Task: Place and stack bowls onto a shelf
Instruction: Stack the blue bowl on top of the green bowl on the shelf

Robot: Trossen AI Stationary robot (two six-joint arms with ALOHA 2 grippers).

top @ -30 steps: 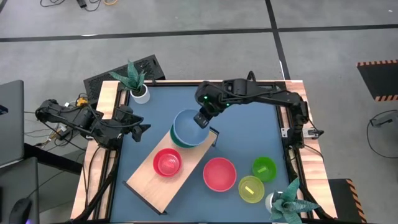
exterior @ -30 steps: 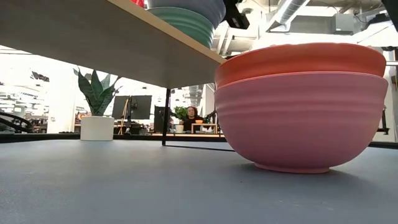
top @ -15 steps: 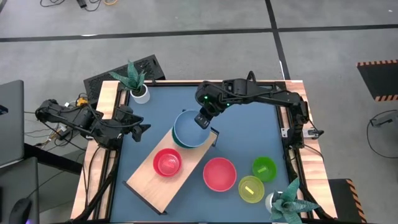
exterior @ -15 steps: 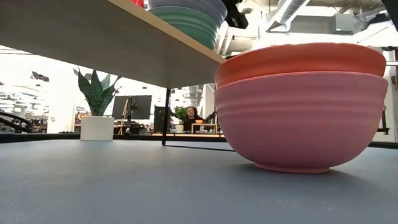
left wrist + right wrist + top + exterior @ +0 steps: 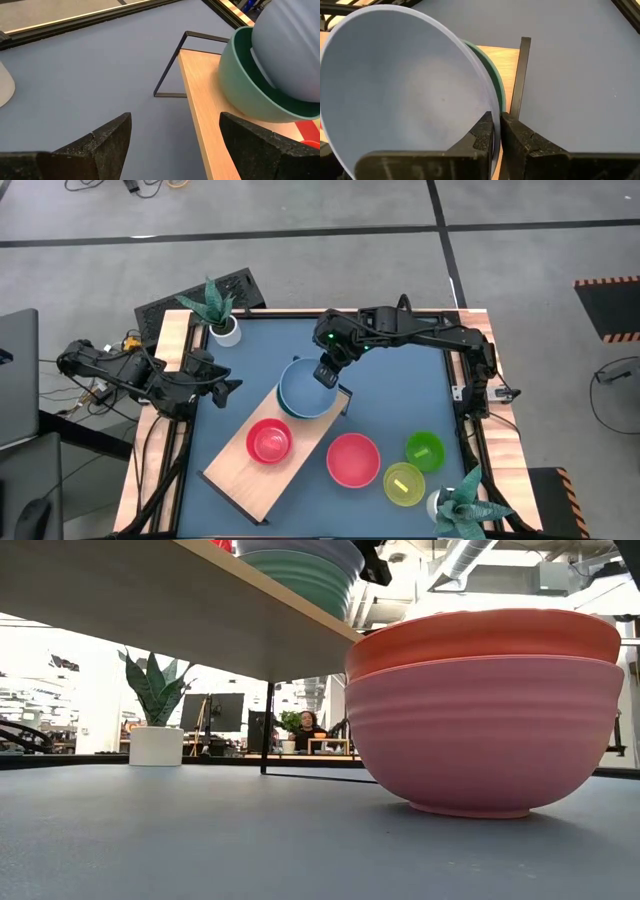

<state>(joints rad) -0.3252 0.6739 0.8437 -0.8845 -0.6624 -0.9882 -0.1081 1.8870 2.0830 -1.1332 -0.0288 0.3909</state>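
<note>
A light-wood shelf (image 5: 262, 452) lies slantwise on the blue table. On its far end stands a teal bowl (image 5: 240, 95), and a pale blue bowl (image 5: 303, 388) sits tilted inside it. My right gripper (image 5: 497, 131) is over the blue bowl's far-right rim and shut on it. A small red bowl (image 5: 268, 440) sits farther along the shelf. Two stacked pink bowls (image 5: 352, 458), a lime bowl (image 5: 424, 450) and a yellow-green bowl (image 5: 403, 484) rest on the table. My left gripper (image 5: 175, 135) waits open near the table's left edge. My right gripper pinches the blue bowl's rim (image 5: 492, 107) between its two fingers, one finger (image 5: 482, 132) inside the bowl and one (image 5: 515, 136) outside. It comes slanting down from the table's far right side. The bowl is tilted, its lower part down within the teal bowl (image 5: 495, 82).
A potted plant (image 5: 218, 310) stands at the far left corner and another (image 5: 458, 510) at the near right corner. The shelf's dark end bracket (image 5: 521, 75) sticks out beside the teal bowl. Bare blue table (image 5: 400, 390) lies right of the shelf.
My right gripper has turned the blue bowl slightly in place over the teal bowl. The bowl stays held by its rim.
</note>
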